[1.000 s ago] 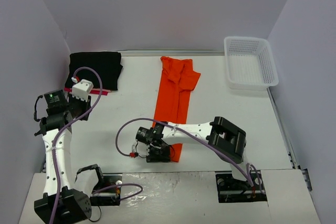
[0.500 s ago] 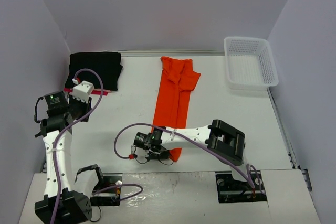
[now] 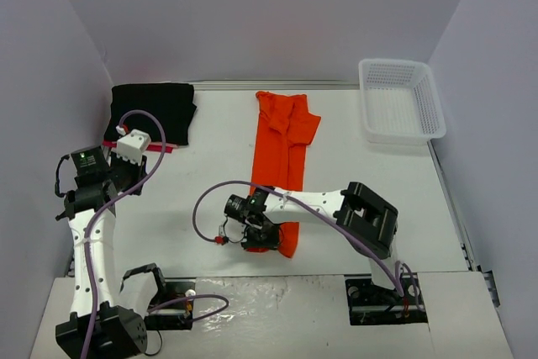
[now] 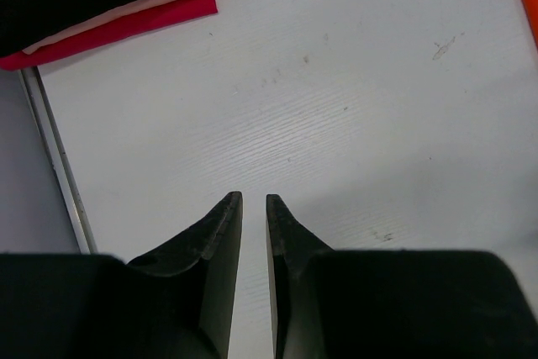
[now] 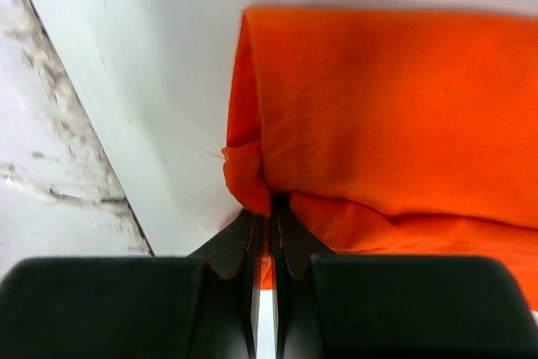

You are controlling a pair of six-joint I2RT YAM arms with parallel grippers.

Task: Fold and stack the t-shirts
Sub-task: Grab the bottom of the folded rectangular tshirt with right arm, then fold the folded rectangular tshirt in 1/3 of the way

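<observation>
Right gripper (image 5: pixel 269 201) has moved back onto the orange t-shirt (image 3: pixel 282 153) at the worktop's near edge and now pinches its hem, so the fold can begin. Left gripper (image 4: pixel 253 208) hovers closed on nothing.

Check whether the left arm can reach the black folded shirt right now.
Probably yes: the left arm's fingers hover just short of the black shirt, only bare table between them, and they hold nothing.
</observation>
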